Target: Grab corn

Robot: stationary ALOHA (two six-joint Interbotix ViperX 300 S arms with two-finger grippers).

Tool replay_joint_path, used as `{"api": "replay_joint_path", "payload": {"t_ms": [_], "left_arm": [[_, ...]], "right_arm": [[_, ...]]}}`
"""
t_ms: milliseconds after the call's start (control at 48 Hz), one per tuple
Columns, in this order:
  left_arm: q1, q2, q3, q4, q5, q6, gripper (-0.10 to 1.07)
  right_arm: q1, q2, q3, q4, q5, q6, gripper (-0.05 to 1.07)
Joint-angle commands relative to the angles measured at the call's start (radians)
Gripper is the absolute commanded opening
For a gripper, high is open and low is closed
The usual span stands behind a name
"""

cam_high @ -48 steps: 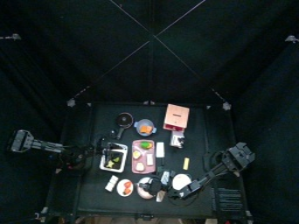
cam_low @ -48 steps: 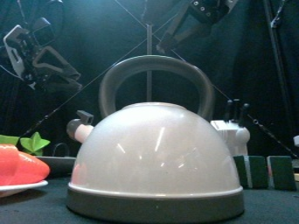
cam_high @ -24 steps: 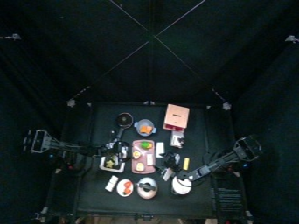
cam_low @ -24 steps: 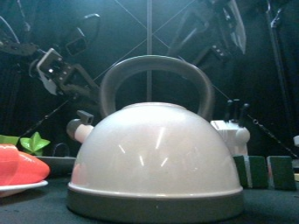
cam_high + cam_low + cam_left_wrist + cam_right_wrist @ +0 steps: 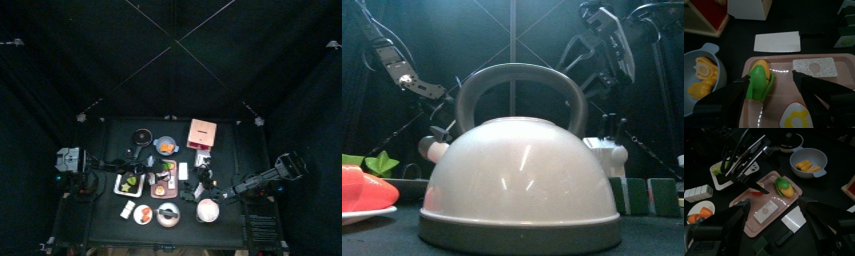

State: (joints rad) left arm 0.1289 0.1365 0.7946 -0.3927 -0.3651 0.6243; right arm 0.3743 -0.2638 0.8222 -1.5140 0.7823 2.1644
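Note:
The corn (image 5: 759, 80) is yellow with a green husk. It lies at one end of a pink tray (image 5: 817, 85), the end nearest a blue bowl (image 5: 701, 75). My left gripper (image 5: 771, 81) is open, its jaws standing either side of the corn just above the tray. The right wrist view shows the corn (image 5: 784, 186) on the tray (image 5: 767, 205) from farther off. My right gripper (image 5: 771, 208) is open and empty, held back above the table's right side (image 5: 238, 188). The kettle hides the corn in the front view.
A large white kettle (image 5: 516, 180) stands at the front edge. The blue bowl (image 5: 809, 163) holds yellow pieces. A pink box (image 5: 203, 132), a white-bladed toy knife, a white knife holder (image 5: 604, 152) and a plate of red food (image 5: 362, 192) crowd around the tray.
My left arm has swung right and in over the tray's corn end. My right arm has shifted toward the back of the table.

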Motion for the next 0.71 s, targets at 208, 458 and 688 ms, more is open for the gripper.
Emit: {"api": "replay_joint_path", "payload": {"t_ms": [208,458,688], "left_arm": [[-0.017,0.04,-0.067,-0.187,-0.018,0.285,1.01],[-0.021,0.08,-0.078,-0.281,-0.018,0.4,1.01],[-0.009,0.095,-0.083,-0.284,-0.018,0.407,0.97]], "right_arm": [[-0.008,-0.003,-0.012,-0.006,0.002,-0.002,1.04],[-0.006,0.006,-0.014,-0.003,0.003,-0.002,1.04],[-0.009,0.014,-0.018,0.003,0.003,-0.002,1.04]]}}
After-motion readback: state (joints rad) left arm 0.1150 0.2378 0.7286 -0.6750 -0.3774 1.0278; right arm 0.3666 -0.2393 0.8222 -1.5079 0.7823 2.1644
